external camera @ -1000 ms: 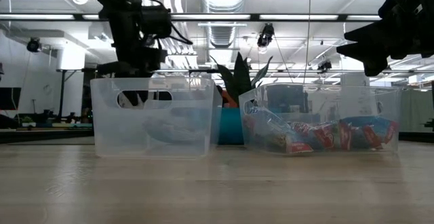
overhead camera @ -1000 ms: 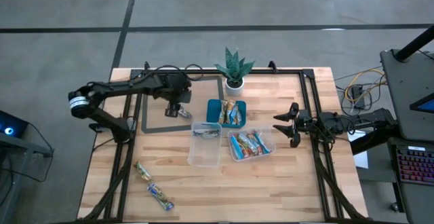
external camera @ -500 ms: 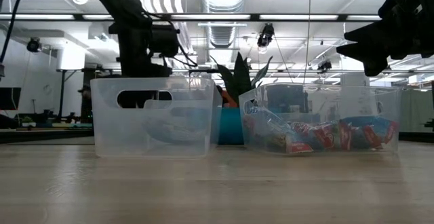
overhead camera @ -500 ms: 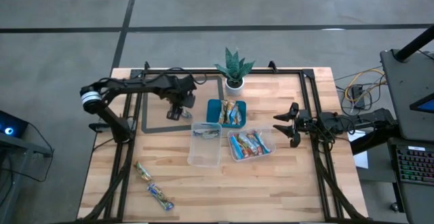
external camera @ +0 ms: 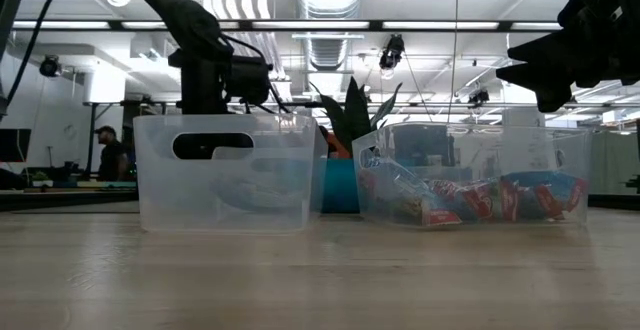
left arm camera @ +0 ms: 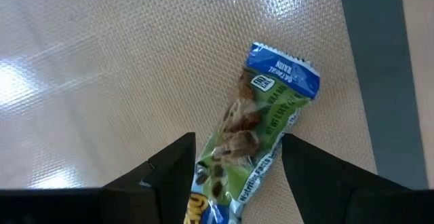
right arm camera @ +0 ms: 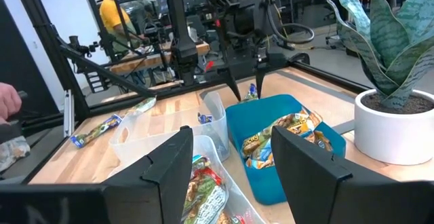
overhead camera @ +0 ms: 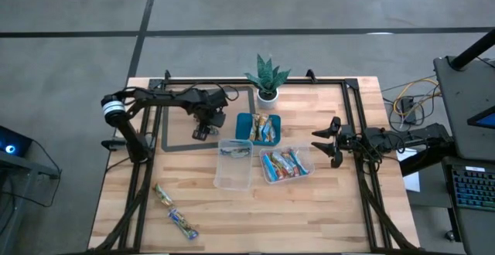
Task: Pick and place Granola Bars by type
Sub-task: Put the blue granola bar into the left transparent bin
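The left gripper (left arm camera: 234, 166) hangs with fingers spread wide around a green-and-blue wrapped granola bar (left arm camera: 261, 136) lying on the woven tan mat (overhead camera: 182, 127), upper left of the tabletop (overhead camera: 332, 209). The glossy wrapper could slip or crumple if pinched off-centre. Its label seems to read "OATMEAL RAISIN". The right gripper (overhead camera: 329, 141) waits, spread, at right.

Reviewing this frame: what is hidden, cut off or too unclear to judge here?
- Left wrist view: the green-and-blue wrapped granola bar runs off the picture's bottom between the left end effector fingers; contact unclear.
- Low view: frosted clear plastic tub walls blur its contents.
- High view: bars in the teal rectangular tray are too small to tell types.
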Robot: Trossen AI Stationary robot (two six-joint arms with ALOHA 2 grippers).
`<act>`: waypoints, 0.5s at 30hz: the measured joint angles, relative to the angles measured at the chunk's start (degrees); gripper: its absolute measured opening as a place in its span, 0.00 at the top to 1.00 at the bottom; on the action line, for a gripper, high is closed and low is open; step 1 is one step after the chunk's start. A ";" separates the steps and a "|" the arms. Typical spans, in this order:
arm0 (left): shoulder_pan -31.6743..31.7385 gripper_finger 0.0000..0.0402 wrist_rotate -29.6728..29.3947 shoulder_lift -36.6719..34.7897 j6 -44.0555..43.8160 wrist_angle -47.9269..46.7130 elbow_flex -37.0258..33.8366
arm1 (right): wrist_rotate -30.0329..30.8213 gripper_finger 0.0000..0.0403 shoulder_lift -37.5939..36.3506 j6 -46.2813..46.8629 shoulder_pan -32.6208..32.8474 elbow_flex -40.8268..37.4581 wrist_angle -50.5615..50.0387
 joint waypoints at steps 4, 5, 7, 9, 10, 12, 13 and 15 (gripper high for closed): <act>-0.25 0.50 0.29 1.08 0.02 0.83 0.00 | 0.01 0.53 0.02 0.00 0.00 0.00 0.01; -0.28 0.50 0.70 1.23 0.03 0.93 0.00 | 0.06 0.53 0.02 -0.02 0.00 0.00 0.02; -0.25 0.51 2.22 1.56 0.03 0.94 0.00 | 0.02 0.53 0.00 -0.02 0.00 0.00 0.00; -0.32 0.54 3.28 1.60 -0.11 0.95 0.00 | 0.03 0.53 0.00 -0.01 0.01 0.00 0.01; -0.32 0.56 3.40 1.60 -0.17 0.96 0.00 | 0.02 0.53 0.00 -0.02 0.02 0.00 0.01; -0.30 0.63 3.68 1.72 -0.27 0.83 0.00 | 0.04 0.53 0.00 -0.01 0.01 0.00 0.00; -0.30 0.67 3.84 1.74 -0.39 0.66 0.00 | 0.02 0.53 0.00 -0.02 0.02 0.00 0.00; -0.30 0.76 3.88 1.73 -0.76 0.52 0.00 | 0.02 0.53 0.00 0.00 0.00 0.00 0.02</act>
